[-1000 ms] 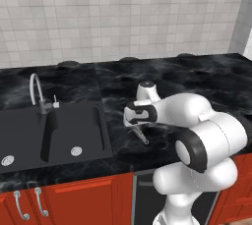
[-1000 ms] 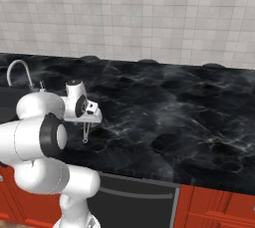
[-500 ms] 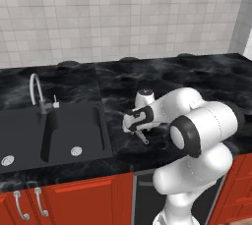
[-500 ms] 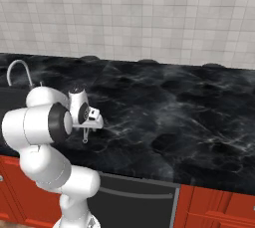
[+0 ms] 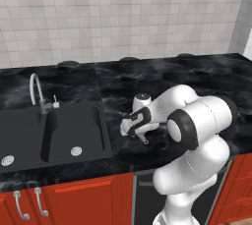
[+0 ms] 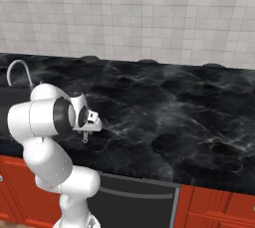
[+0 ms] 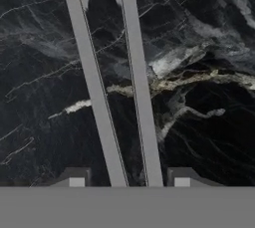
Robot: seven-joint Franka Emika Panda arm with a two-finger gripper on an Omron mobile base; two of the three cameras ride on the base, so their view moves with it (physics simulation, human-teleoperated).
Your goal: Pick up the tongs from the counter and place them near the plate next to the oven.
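Arm folded low, pincer [image 7: 128, 179] pointing down, fingers spread.

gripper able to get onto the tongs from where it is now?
Probably yes. In the hand view the tongs lie on the counter, both arms running between the fingertips, nothing in between. The gripper hasn't closed on them yet.
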